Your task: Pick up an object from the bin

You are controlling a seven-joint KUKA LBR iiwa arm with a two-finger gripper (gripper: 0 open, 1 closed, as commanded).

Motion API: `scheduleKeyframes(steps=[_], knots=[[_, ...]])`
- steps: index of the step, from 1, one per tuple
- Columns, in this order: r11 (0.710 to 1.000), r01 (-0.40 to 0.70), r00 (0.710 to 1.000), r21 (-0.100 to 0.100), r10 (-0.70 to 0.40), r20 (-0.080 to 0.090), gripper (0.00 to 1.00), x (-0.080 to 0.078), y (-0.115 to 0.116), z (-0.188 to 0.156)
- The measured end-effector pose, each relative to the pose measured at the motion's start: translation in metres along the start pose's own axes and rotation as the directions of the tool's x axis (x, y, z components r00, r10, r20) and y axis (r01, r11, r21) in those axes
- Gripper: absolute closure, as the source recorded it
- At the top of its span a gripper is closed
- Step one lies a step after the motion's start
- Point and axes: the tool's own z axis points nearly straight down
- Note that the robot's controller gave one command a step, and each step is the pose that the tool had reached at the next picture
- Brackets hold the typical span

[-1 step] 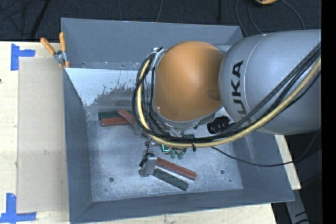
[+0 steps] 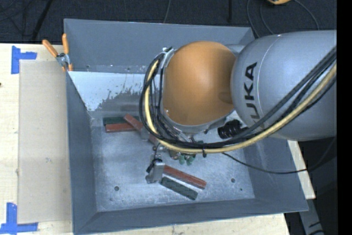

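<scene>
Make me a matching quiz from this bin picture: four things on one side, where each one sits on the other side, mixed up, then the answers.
Things:
1. claw
2. red-brown bar
3. small heap of bars
4. orange cover

Places:
A. on the arm, above the bin
B. back left of the floor, below the sloped wall
C. low over the front middle of the floor
D. flat on the floor beside the claw, along a dark bar

Pairs: 1-C, 2-D, 3-B, 4-A.

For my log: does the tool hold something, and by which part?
Cannot be told. The tool sits at the left end of the red-brown bar.
</scene>
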Motion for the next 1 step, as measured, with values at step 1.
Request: scheduleKeyframes(steps=[1], knots=[[0.998, -0.063, 0.998, -0.002, 0.063, 0.004, 0.0, 0.0098, -0.0309, 0.0551]])
